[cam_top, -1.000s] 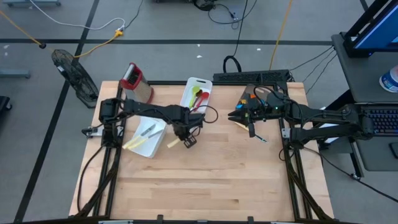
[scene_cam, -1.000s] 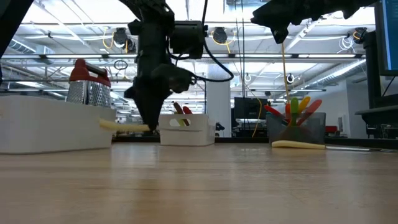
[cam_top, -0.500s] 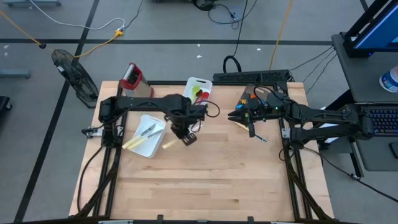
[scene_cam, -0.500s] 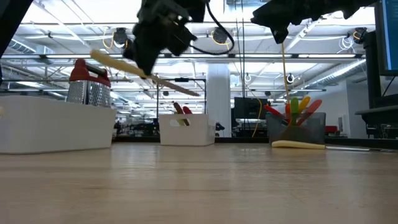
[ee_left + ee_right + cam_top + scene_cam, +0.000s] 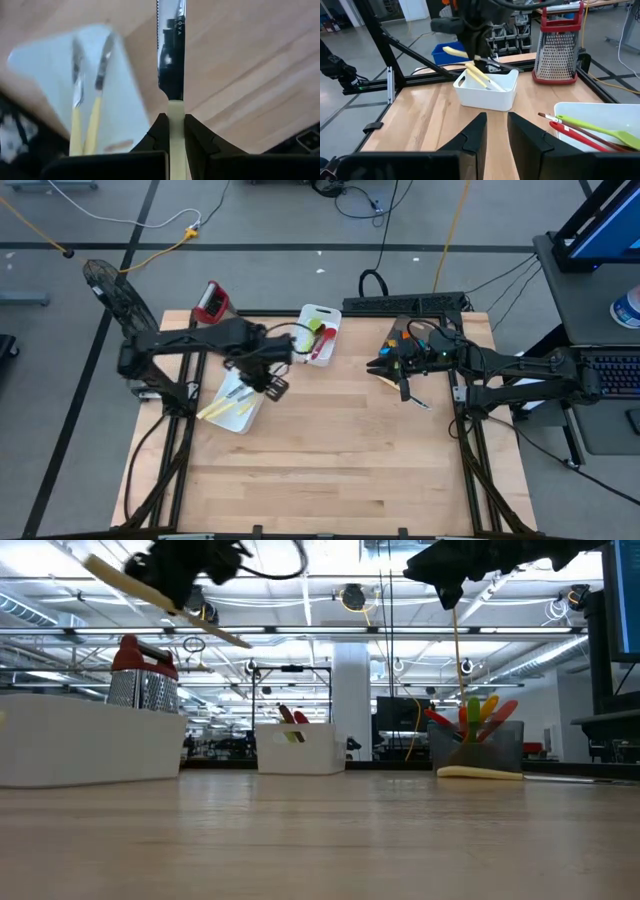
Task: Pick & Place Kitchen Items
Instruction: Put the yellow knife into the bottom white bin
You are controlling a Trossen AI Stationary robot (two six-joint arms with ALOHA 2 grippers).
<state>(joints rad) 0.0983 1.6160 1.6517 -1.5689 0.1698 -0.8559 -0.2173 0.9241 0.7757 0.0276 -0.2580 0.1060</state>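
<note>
A: A wooden counter (image 5: 330, 450) fills the overhead view, a dark robot arm reaching in from each side. What sits on it?

B: Two white trays. The left tray (image 5: 236, 402) holds two pieces of cream-handled cutlery (image 5: 85, 120); the far tray (image 5: 318, 330) holds green and red spatulas (image 5: 320, 340). A metal grater (image 5: 212, 304) with a red top stands at the far-left corner.

A: And the left arm?

B: The left gripper (image 5: 268, 385) hangs in the air just beside the left tray's right edge, its fingers (image 5: 159, 131) clamped together on the cream handle of a knife (image 5: 171, 55). The serrated blade points out ahead of the fingers, over bare wood next to the tray. From counter height the knife (image 5: 165, 598) is seen tilted, high above the surface (well above the grater's top).

A: The right arm?

B: The right gripper (image 5: 381, 367) waits over the far-right part of the counter, beside a clear holder (image 5: 476, 746) of bright utensils. Its fingers (image 5: 472, 135) stand slightly apart, with nothing between them.

A: Anything smaller?

B: A cream-coloured utensil (image 5: 480, 773) lies flat at the foot of that holder.
</note>
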